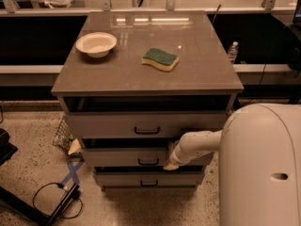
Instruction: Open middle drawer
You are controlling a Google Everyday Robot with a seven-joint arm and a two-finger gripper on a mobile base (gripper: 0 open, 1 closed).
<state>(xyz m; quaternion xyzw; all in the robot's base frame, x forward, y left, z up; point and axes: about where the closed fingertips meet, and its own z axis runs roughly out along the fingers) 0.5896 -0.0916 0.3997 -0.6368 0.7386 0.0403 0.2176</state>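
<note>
The middle drawer is the wide, shallow light-grey front in the cabinet, with a small black bar handle at its centre. It stands out a little, with a dark gap above it. My gripper reaches in from the right on a white arm. Its tip is against the middle drawer's front, just right of the handle. The taller top drawer also stands slightly out. The bottom drawer sits below.
On the brown cabinet top lie a white bowl and a green-and-yellow sponge. My white body fills the lower right. Cables and blue tape lie on the floor at left.
</note>
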